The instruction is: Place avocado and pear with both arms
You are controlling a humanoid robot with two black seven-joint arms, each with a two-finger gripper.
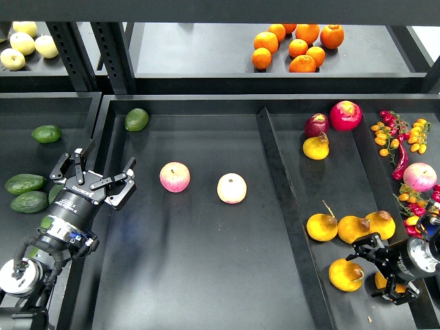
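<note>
Centrally, the middle tray (206, 289) holds two apples (175, 177); left claw (96, 172) spread open; right claw (375, 265) spread open beside pears (346, 274).

Bright, even overhead light fills the view, and focus stays sharp from edge to edge. Soft, short shadows sit under the apples (175, 177) just right of the left claw (98, 173). Pale glare washes the black tray floor (206, 275) below them. The pears (346, 274) beside the right claw (368, 258) shine glossy.
</note>
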